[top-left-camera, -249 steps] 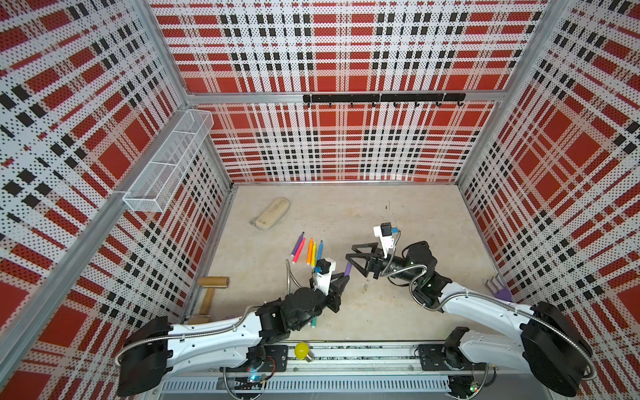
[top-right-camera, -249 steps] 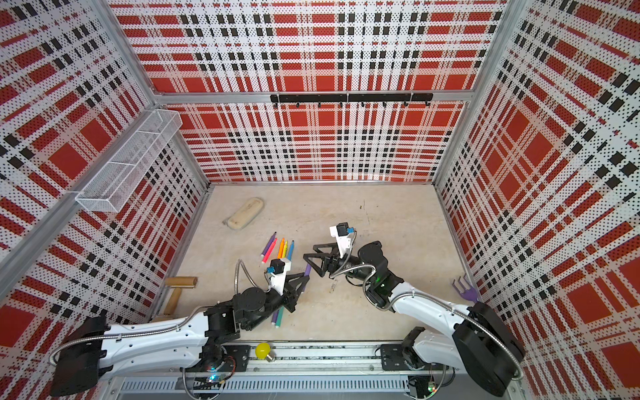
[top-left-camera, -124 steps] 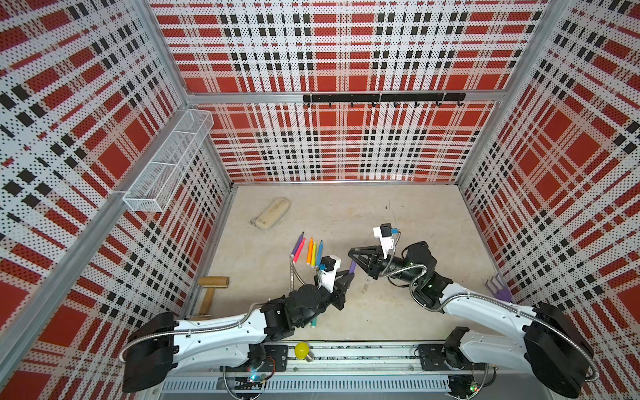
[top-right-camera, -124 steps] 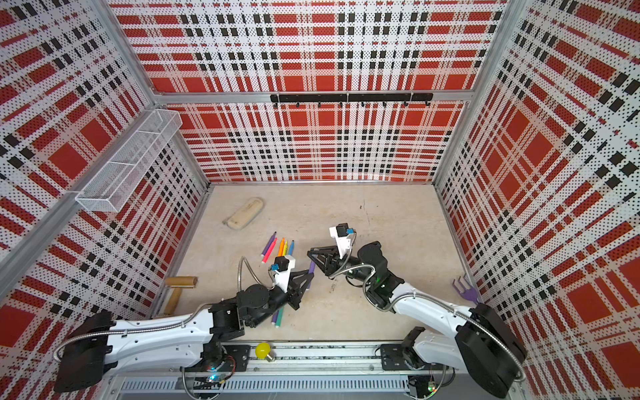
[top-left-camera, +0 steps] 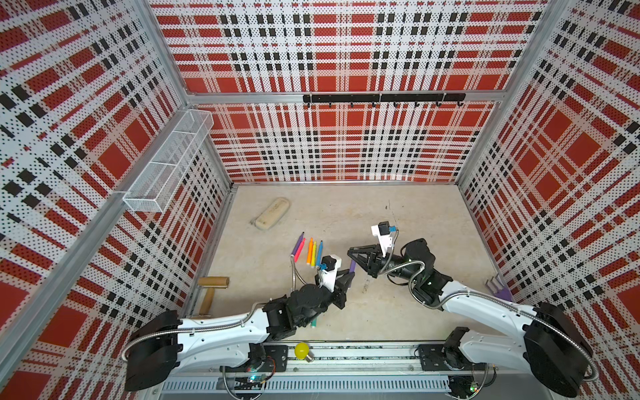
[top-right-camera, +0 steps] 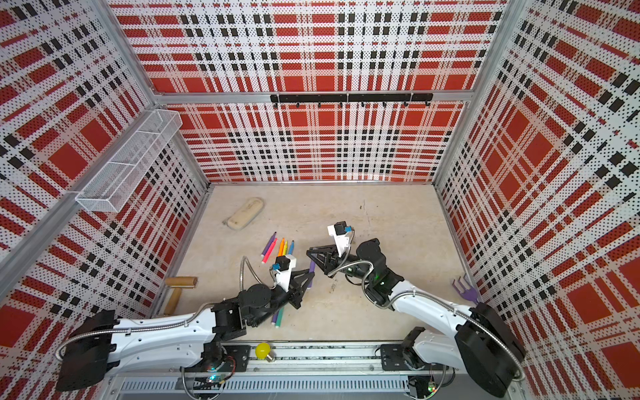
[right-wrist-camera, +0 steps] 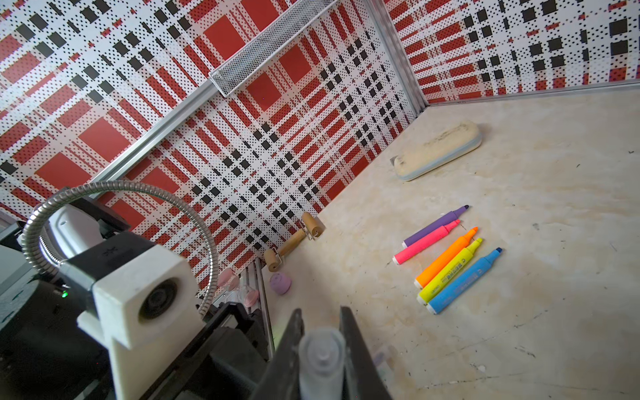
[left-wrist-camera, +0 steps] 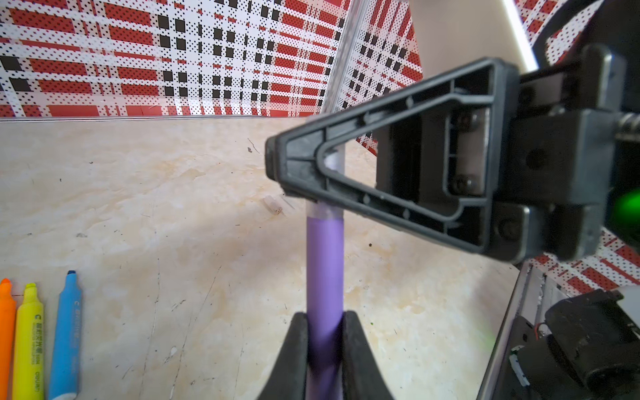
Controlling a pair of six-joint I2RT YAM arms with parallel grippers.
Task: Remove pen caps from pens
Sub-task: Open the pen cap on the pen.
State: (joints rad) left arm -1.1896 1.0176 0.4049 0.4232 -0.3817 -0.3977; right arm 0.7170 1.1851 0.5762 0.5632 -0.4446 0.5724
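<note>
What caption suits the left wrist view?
Left gripper holds the purple pen by its barrel while the right gripper clamps its clear cap, not yet pulled off.

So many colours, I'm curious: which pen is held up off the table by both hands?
The purple pen in mid-air: left hand grips its barrel, right hand its cap. The other pens lie on the table.

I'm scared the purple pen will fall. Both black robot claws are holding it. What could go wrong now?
The right gripper pinches only the see-through pale cap, so its smooth plastic might slip out. The left gripper clamps the slim purple marker pen on its barrel; a hard tug could slide or tilt it. A freed cap might drop and roll across the beige tabletop.
</note>
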